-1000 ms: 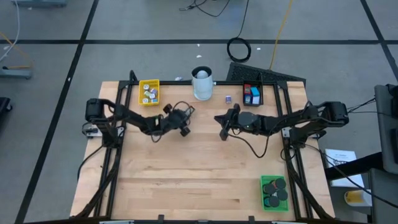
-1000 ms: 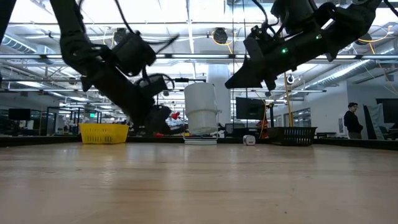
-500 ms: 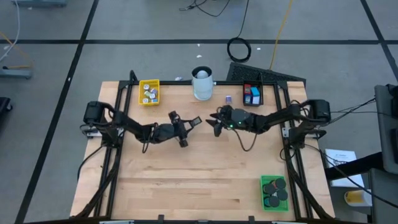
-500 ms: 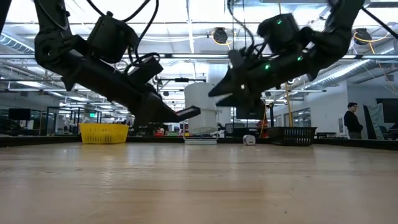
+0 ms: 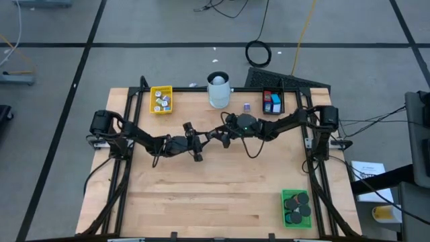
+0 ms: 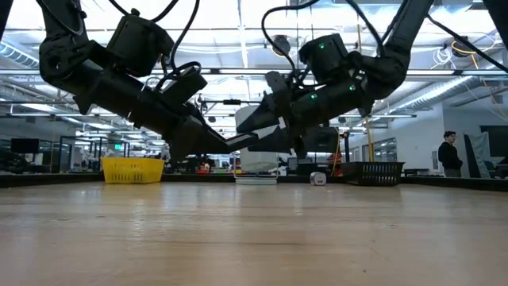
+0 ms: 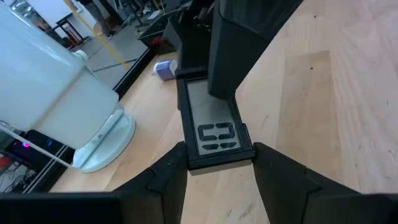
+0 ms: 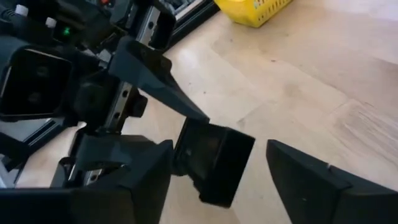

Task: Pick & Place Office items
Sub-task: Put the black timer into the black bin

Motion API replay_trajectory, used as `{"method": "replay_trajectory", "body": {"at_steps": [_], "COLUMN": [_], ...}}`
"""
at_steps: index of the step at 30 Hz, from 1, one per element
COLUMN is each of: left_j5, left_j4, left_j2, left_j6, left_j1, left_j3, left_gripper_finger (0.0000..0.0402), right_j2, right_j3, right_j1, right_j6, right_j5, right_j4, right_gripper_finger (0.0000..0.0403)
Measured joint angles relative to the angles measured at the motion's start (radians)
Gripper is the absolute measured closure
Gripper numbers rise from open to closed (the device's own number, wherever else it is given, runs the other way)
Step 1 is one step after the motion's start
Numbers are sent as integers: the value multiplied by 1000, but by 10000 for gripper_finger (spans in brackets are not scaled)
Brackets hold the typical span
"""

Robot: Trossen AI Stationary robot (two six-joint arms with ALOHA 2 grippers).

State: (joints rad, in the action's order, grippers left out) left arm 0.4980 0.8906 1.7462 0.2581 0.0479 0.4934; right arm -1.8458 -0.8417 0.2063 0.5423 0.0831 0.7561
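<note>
Above table (image 5: 201,195), black block (image 7: 214,127) between claws

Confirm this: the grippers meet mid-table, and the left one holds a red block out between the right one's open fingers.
One thing is wrong: the block is black, not red, as the left wrist view shows. The rest is right: the left gripper holds it out, and the right gripper has its fingers open on either side of it.
</note>
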Motion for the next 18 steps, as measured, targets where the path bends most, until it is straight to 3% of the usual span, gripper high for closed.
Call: {"method": "replay_trajectory", "body": {"at_steps": [13,18], "left_j5": [4,10], "left_j4": [3,5], "left_j2": [0,0], "left_j6": [9,-28], "left_j1": [0,-1], "left_j3": [0,2], "left_gripper_finger": [230,201], "right_j2": [1,1], "right_j3": [3,3], "right_j1": [3,3], "right_j6": [-10,-50], "right_j5": [-24,-36], "right_j4": [30,34], "right_gripper_finger": [335,346]}}
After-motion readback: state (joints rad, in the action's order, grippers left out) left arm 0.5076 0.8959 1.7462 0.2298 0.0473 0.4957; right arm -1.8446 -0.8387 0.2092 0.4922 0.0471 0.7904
